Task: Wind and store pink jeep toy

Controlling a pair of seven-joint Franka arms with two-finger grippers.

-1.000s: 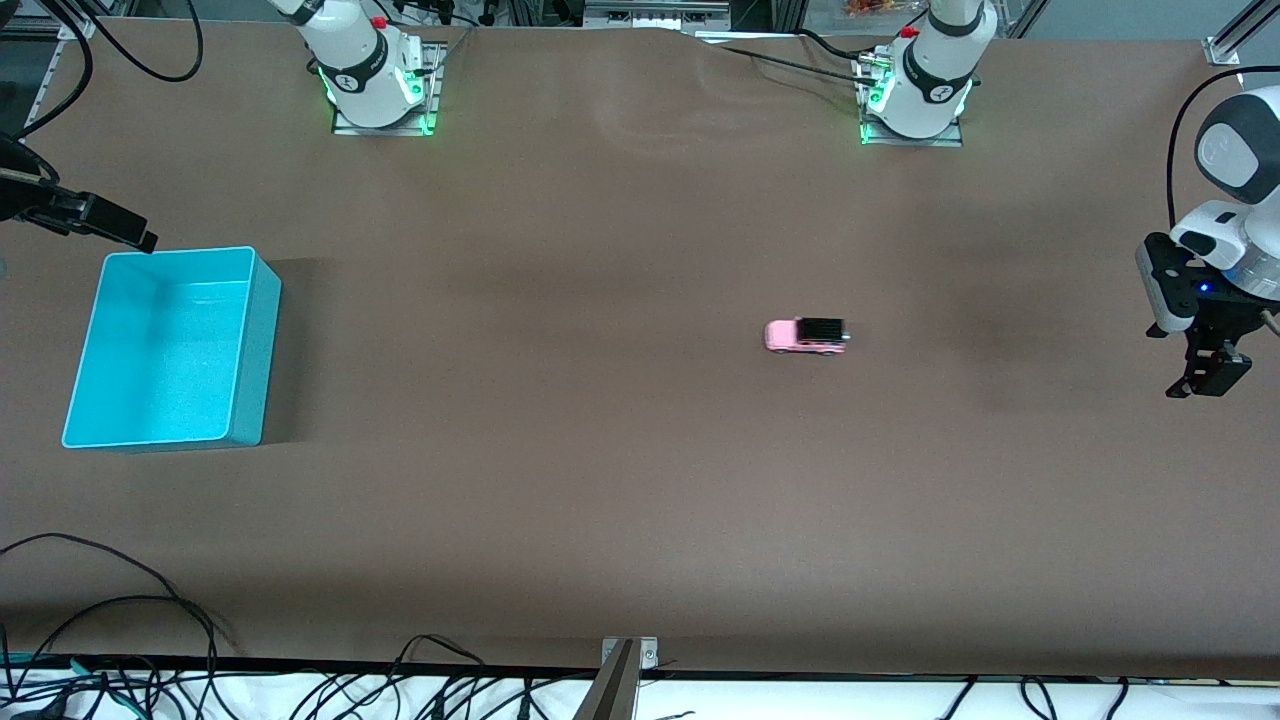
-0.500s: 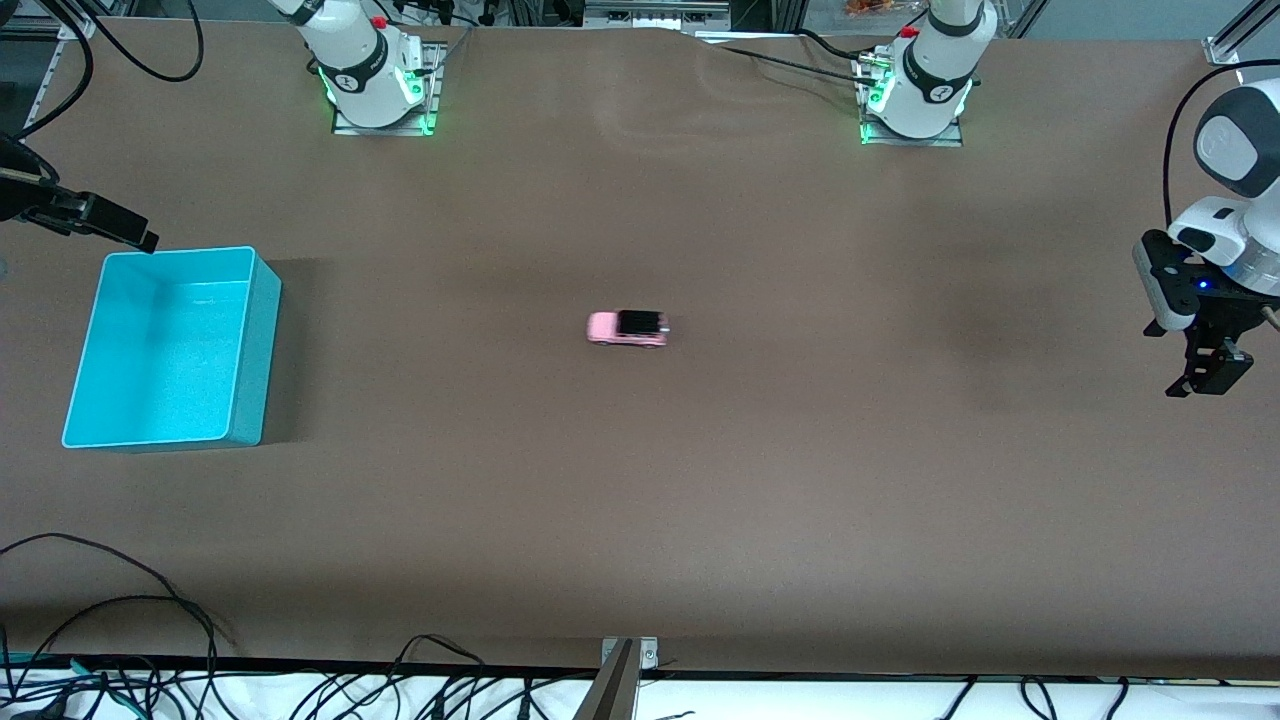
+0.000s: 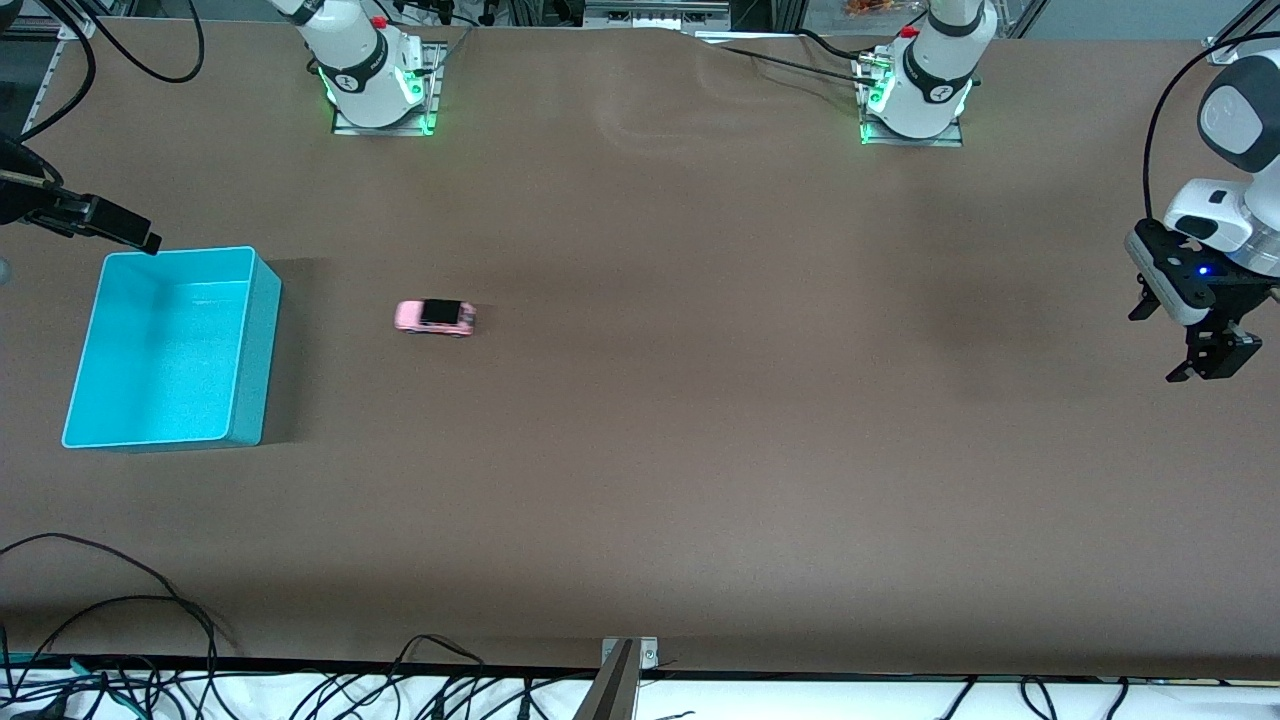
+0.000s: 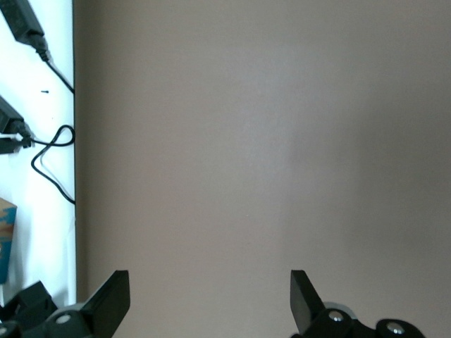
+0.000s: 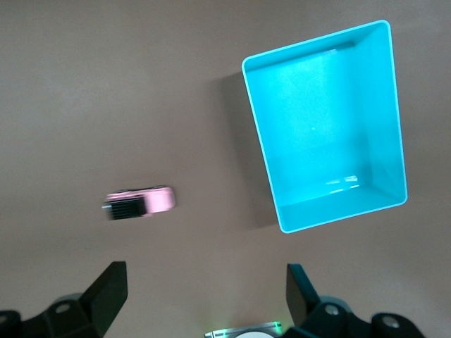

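Item one: the pink jeep toy (image 3: 435,317), a small light-pink car with a black roof. We find it on its wheels on the brown table (image 3: 700,450), near the turquoise bin (image 3: 262,340) but apart from it, toward the right arm's end. It appears slightly smeared in the right wrist view (image 5: 141,203), so we judge it may be rolling.

Item two: the turquoise bin, open-topped and empty. The toy sits outside it.

Item three: the right hand (image 5: 204,296). Its fingers stand wide and hold nothing. From the right wrist view, we place it over the table with both toy and bin below and ahead of it. In the front view only a dark part of it shows by the bin's corner.

Item four: the left hand (image 3: 1205,355). Fingers wide, empty, over bare table at the left arm's end, well apart from the toy. We read this arm as still drawing back upward.

Status: we judge any winding and release to be done, since the toy sits free. Storage is left: the right hand is the closer one to pick up the toy and drop it in the bin.
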